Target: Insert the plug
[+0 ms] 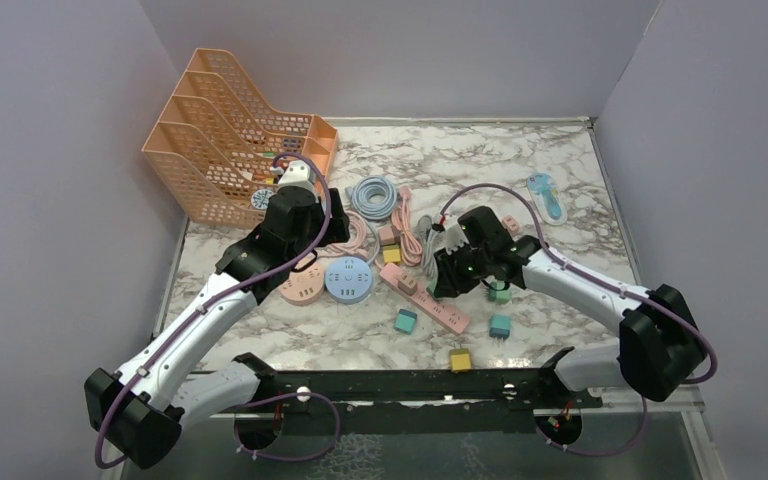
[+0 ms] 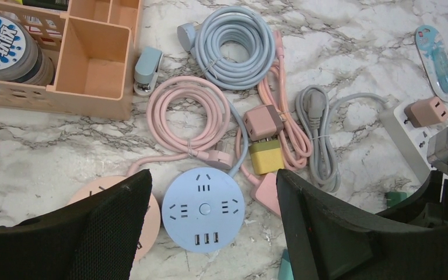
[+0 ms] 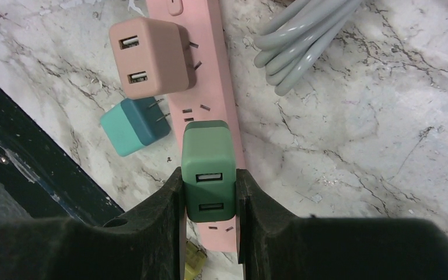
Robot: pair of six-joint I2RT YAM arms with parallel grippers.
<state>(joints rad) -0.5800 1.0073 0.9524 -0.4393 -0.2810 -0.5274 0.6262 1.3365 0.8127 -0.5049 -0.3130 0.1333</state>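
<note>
My right gripper (image 3: 209, 192) is shut on a green USB charger plug (image 3: 207, 169) and holds it over the pink power strip (image 3: 207, 76); in the top view it (image 1: 457, 270) is above the strip (image 1: 426, 297). A pink charger (image 3: 149, 56) stands plugged into the strip with its USB ports showing. A teal charger (image 3: 133, 125) lies beside the strip. My left gripper (image 2: 210, 227) is open above the blue round socket hub (image 2: 204, 210), with a pink round hub (image 2: 102, 192) partly hidden under its left finger.
An orange file rack (image 1: 230, 135) stands at the back left. Coiled blue (image 2: 230, 46), pink (image 2: 189, 114) and grey (image 2: 318, 137) cables lie mid-table. Loose teal (image 1: 406, 320) and yellow (image 1: 460, 359) chargers lie near the front. A black rail (image 1: 410, 385) runs along the near edge.
</note>
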